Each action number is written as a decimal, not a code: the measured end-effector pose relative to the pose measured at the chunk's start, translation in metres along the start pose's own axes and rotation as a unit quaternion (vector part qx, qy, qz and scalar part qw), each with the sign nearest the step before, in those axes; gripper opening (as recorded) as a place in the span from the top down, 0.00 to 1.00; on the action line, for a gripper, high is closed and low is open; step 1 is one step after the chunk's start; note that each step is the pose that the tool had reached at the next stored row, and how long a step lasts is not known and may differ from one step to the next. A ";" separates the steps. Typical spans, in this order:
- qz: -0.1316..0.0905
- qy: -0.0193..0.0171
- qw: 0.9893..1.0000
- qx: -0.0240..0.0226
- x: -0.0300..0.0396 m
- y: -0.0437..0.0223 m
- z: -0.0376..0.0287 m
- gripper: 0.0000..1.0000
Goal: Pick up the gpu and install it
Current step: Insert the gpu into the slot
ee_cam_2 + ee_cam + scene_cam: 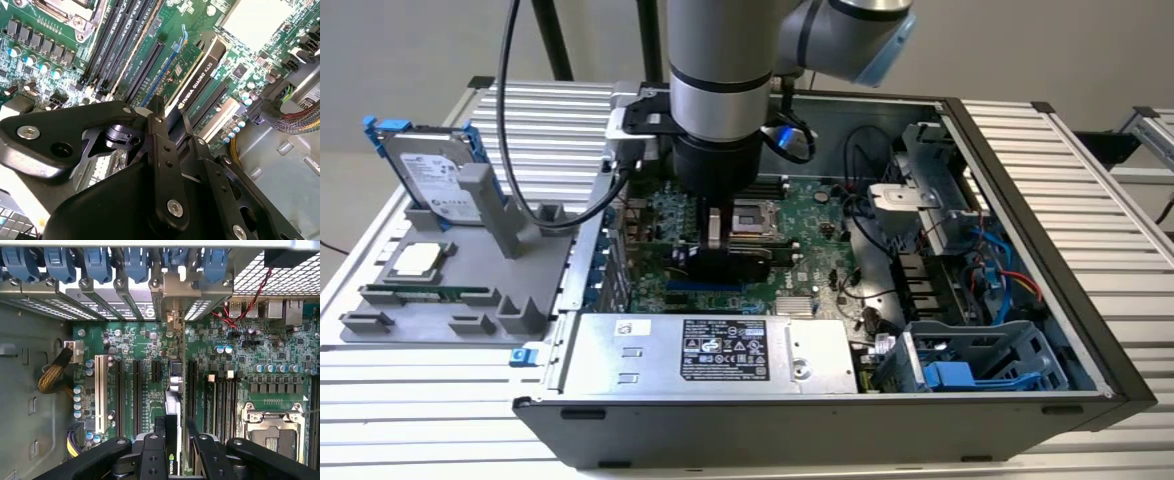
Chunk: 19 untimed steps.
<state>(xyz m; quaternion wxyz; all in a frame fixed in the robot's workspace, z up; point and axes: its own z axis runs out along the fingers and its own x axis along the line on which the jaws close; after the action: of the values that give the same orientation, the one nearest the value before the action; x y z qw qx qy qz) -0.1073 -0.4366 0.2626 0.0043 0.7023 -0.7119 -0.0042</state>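
Note:
The gpu (192,75) stands on edge over the motherboard (135,340) inside the open computer case (1067,250), green board on one face and black shroud on the other. In the first wrist view the gpu (172,400) runs in line with a long expansion slot, and its metal bracket reaches the rear slot openings. My gripper (170,117) is shut on the card's upper edge, one black finger on each face. In the exterior view the gripper (720,235) reaches down into the case, with the gpu (727,268) dark beneath it. Whether the card is fully seated I cannot tell.
On the exterior view's left, a grey tray (400,325) holds a silver hard drive (438,175), a processor (420,260) and a memory stick (427,296). In the case are the power supply (707,350), processor socket (754,218), drive cage (974,360) and loose cables (881,200).

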 end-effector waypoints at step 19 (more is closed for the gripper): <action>0.000 0.000 1.000 0.000 0.0025 0.0038 0.0014 1.00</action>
<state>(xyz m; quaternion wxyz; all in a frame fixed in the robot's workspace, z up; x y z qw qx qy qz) -0.1111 -0.4390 0.2612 0.0042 0.7023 -0.7118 -0.0043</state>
